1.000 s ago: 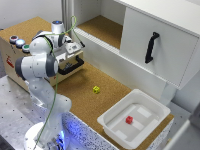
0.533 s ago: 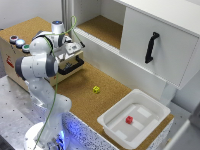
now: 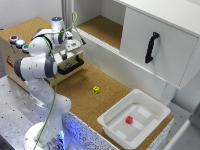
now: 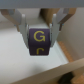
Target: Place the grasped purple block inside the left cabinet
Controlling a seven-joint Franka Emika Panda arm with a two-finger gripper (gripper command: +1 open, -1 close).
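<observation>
In the wrist view my gripper [image 4: 41,36] is shut on the purple block [image 4: 41,42], which has yellow letters on its face and sits between the two fingers [image 4: 24,29]. In the exterior view the gripper [image 3: 74,45] hangs over the low wooden box [image 3: 20,57], just on the exterior view's left of the left cabinet [image 3: 102,27]. That cabinet is an open white-walled bay with a cork-brown floor. The block itself is too small to make out in the exterior view.
A white door with a black handle [image 3: 151,47] fronts the bay on the exterior view's right. A yellow block [image 3: 96,90] lies on the cork table. A white tray [image 3: 150,102] holds a red block [image 3: 129,120]. The box carries coloured buttons [image 3: 19,42].
</observation>
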